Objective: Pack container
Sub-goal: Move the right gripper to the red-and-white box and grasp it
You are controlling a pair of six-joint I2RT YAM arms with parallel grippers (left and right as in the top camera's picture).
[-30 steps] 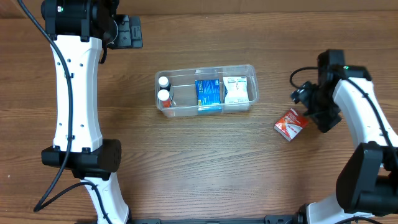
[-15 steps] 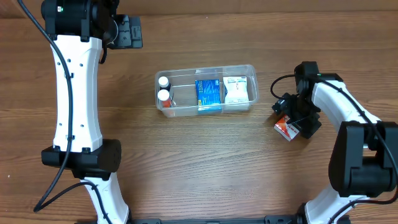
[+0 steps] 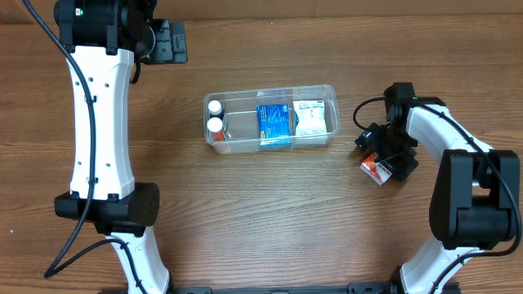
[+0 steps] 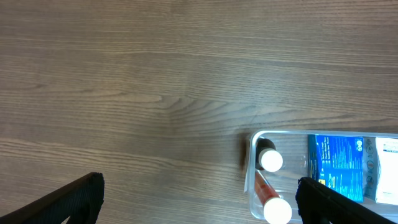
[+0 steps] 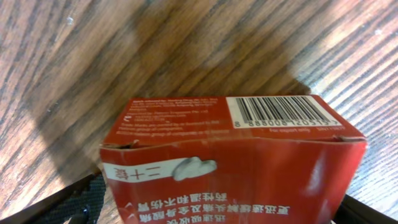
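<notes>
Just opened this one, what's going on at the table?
The right end effector is down over a red box that lies on the table beside the clear container, on the right arm's side. Its fingers are open on either side of the box and not visibly clamped. The container already holds two white-capped bottles, a blue box and a white packet. The left end effector is open, holds nothing, and sits away from the container.

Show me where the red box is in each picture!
Overhead: red box on the right, right of the clear tub.
Left wrist: not in it.
Right wrist: red box fills the lower middle.
Shared landmark: the wooden table, in all three.
</notes>
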